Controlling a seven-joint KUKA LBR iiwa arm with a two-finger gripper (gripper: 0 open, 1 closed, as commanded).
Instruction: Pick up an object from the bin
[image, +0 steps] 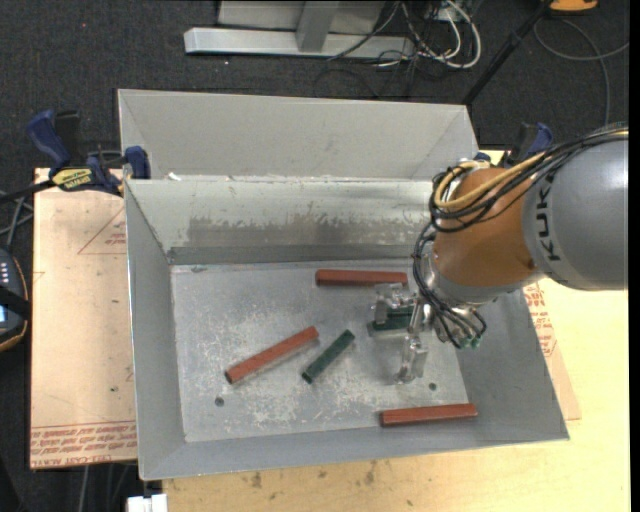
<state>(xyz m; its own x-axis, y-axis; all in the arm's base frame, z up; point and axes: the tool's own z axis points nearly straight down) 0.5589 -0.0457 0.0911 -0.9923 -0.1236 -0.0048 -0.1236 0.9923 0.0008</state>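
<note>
— Where do we find the gripper (408, 370)?
— Low over the bare right floor of the grey metal bin (150, 300), between the far red-brown rectangular bar (362, 279) and the near red-brown bar (428, 414). We cannot tell whether it is released or clenched.
— What lies closest?
— The short dark green bar (329, 356), near its left. A slanted red-brown bar (272, 355) lies beyond.

Black capital letters run down the side of the grey arm (590, 210) at the right of the frame; "KUK" can be read, and the rest of the word turns out of sight.
</note>
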